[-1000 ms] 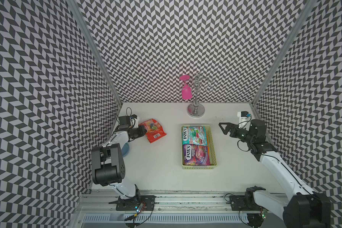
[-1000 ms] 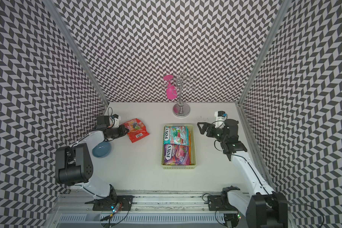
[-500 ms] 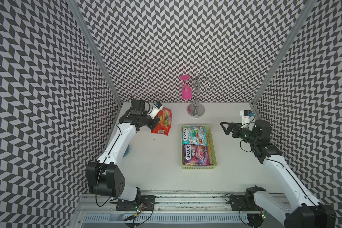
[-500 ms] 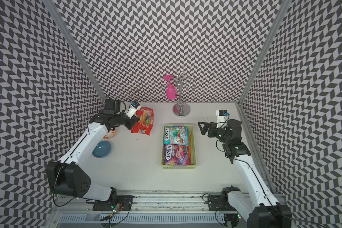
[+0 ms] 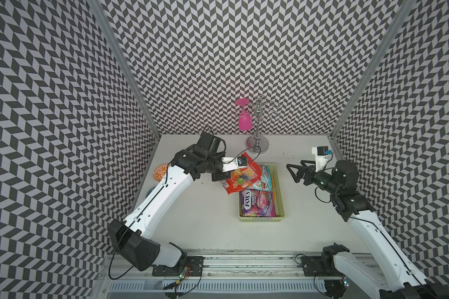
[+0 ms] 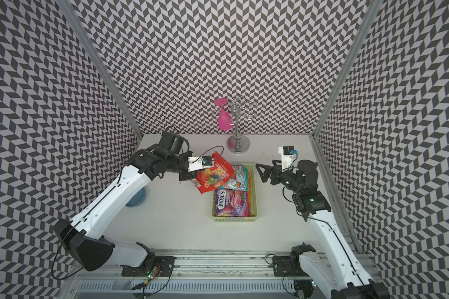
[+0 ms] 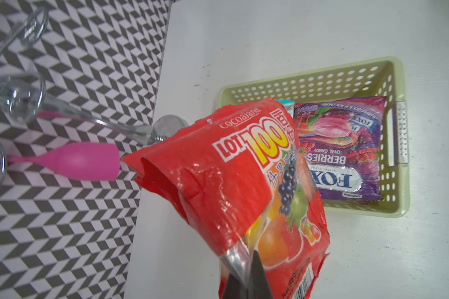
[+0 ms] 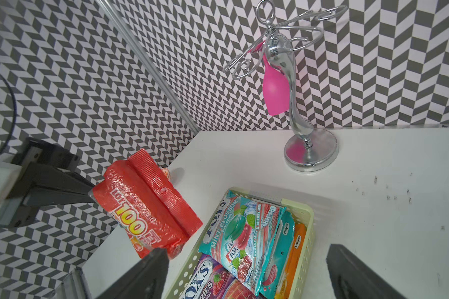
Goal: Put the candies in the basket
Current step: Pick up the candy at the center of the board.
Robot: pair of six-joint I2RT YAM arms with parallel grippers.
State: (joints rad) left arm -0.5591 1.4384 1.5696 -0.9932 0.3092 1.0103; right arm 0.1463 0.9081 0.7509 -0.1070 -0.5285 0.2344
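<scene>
My left gripper (image 5: 221,181) is shut on the edge of a red candy bag (image 5: 240,178) and holds it in the air over the far left corner of the basket (image 5: 279,196). The left wrist view shows the closed fingertips (image 7: 249,259) pinching the bag's clear seam. In the pale green basket lie a purple FOX'S bag (image 5: 257,204), teal bags (image 8: 244,233) and an orange bag (image 8: 296,248) along the right wall. My right gripper (image 5: 292,173) stands open and empty just right of the basket's far end, pointing at it.
A chrome stand (image 5: 257,141) with a pink glass (image 5: 245,121) hanging on it is at the back, behind the basket. An orange-patterned bowl (image 5: 161,172) and a blue bowl (image 6: 136,198) sit by the left wall, partly under my left arm.
My left arm has lifted the red bag off the table at the left and carried it right to the basket's corner. The right gripper has stayed open and barely shifted.
</scene>
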